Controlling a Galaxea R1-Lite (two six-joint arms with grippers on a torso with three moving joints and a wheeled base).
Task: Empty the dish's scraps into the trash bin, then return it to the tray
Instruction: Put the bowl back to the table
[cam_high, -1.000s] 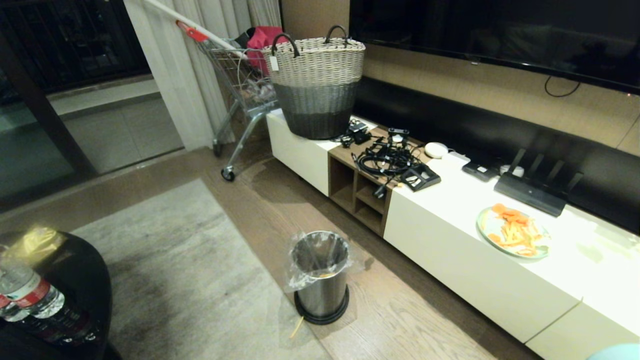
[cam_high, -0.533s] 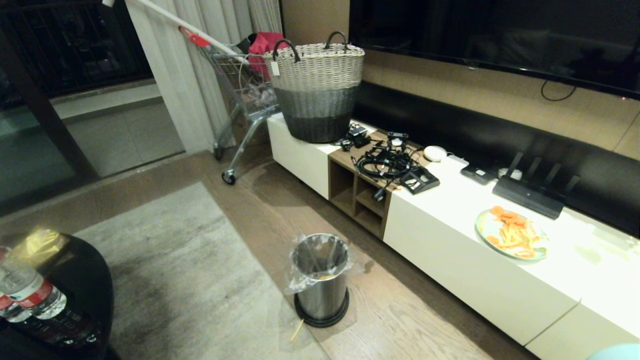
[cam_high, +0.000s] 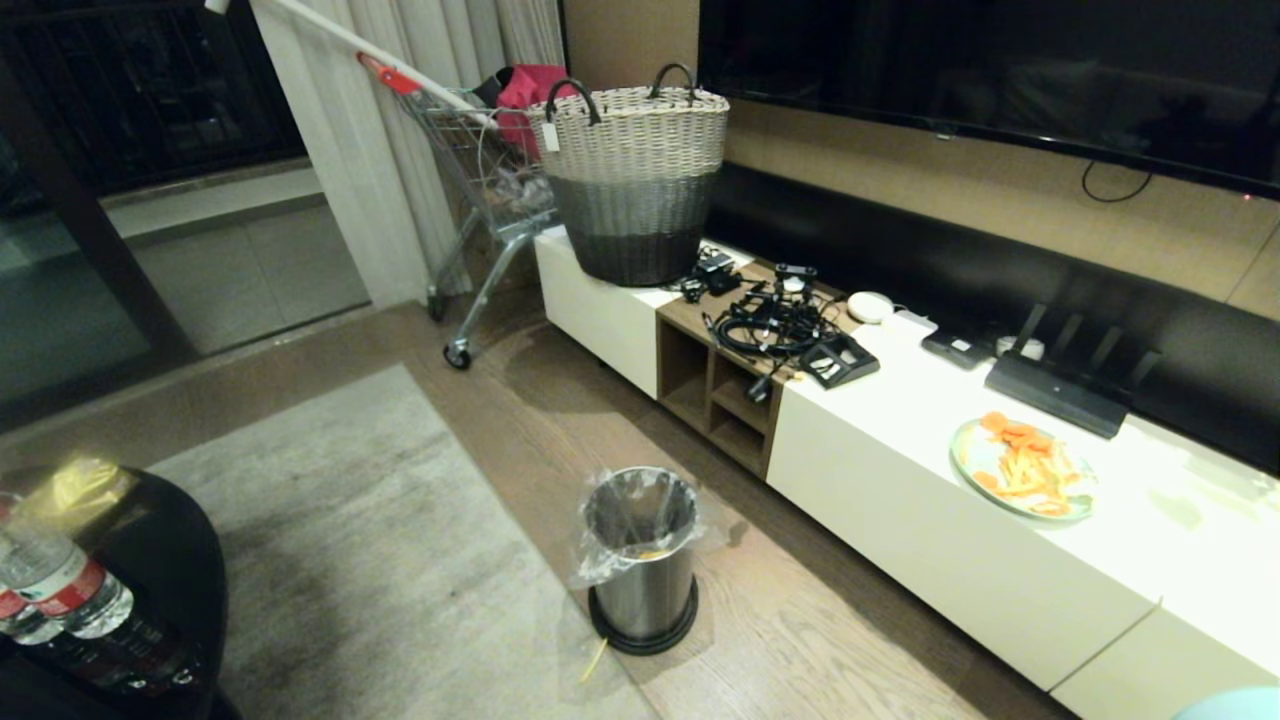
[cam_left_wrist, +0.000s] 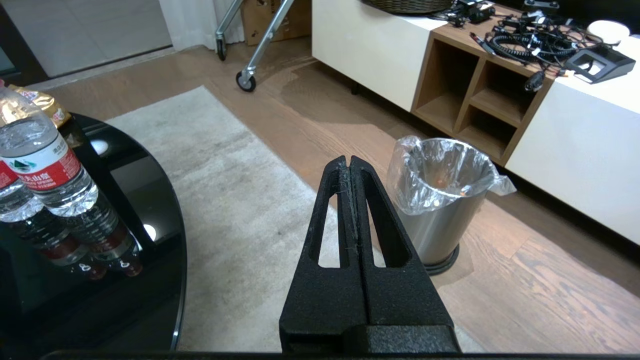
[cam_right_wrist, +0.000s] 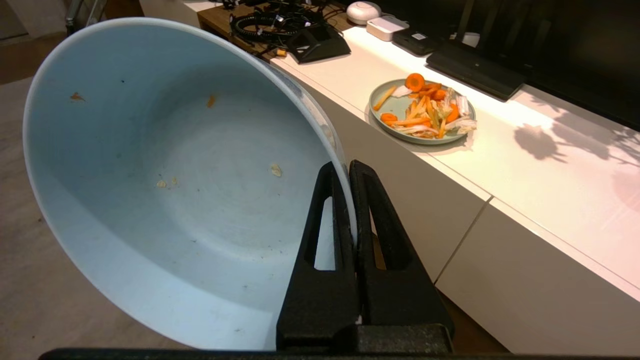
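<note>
Right gripper (cam_right_wrist: 349, 167) clamped on rim of the dish (cam_right_wrist: 165, 185), bowl tilted and nearly empty, only crumbs inside.

Beyond that grip, pale-green plate (cam_right_wrist: 422, 111) of orange and pale pieces on the white cabinet (cam_right_wrist: 545, 195). Left gripper (cam_left_wrist: 349, 162) pressed together, holding nothing; trash bin (cam_left_wrist: 440, 197) just beside its tips, bottles (cam_left_wrist: 47, 170) with red-and-white labels further off, print unreadable.
</note>
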